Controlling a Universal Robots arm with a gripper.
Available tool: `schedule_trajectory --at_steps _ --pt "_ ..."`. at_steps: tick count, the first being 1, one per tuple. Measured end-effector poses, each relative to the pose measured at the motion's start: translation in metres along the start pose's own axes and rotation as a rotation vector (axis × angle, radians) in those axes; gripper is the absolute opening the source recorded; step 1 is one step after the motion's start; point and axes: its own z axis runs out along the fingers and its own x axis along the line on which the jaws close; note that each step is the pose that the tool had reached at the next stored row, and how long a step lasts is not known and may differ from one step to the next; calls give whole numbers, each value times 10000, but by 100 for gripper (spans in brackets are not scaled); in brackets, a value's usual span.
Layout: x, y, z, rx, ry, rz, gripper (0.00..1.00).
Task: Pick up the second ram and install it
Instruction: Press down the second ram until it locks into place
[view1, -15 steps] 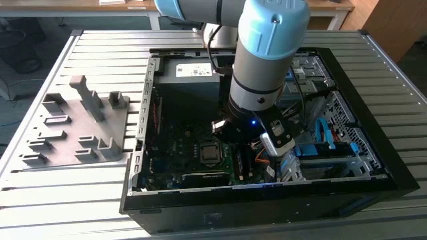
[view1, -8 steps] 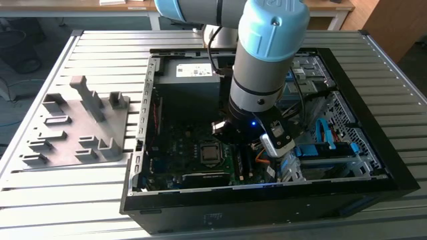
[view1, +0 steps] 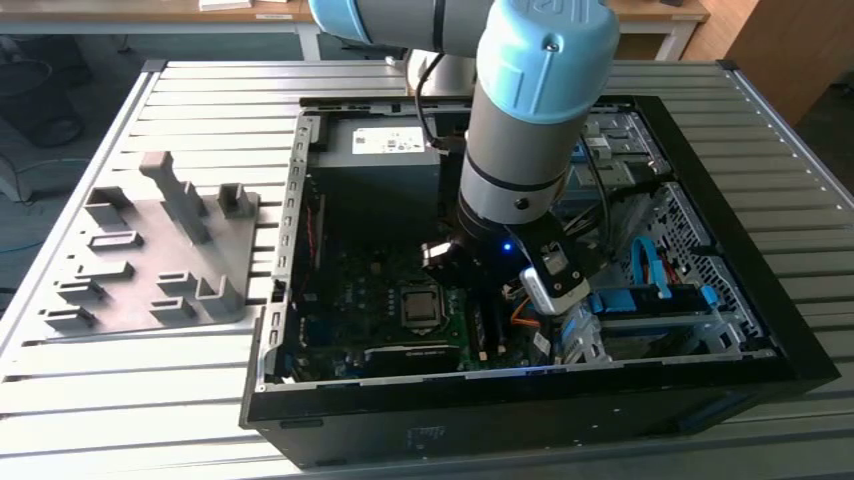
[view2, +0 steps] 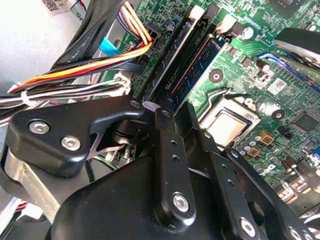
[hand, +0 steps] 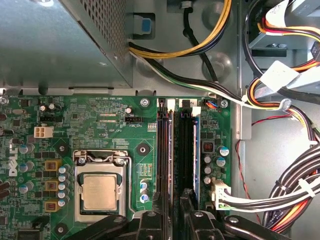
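My gripper is down inside the open computer case, right over the memory slots on the green board. My fingers are close together over the slots, but I cannot tell if they hold anything. The second ram, a thin blue stick, stands in the slot between my fingers, on the silver chip's side. A grey holder block sits on the table, well apart.
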Motion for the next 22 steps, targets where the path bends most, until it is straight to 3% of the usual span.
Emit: schedule_trajectory --at_steps 3,11,15,20,22 --pt "0 1 -27 3 0 0 27" --pt "4 22 -390 24 -2 0 26" --pt "6 40 -572 67 -1 1 10" --pt "9 61 -796 106 -1 1 10" --pt "9 62 -834 105 -1 1 10"
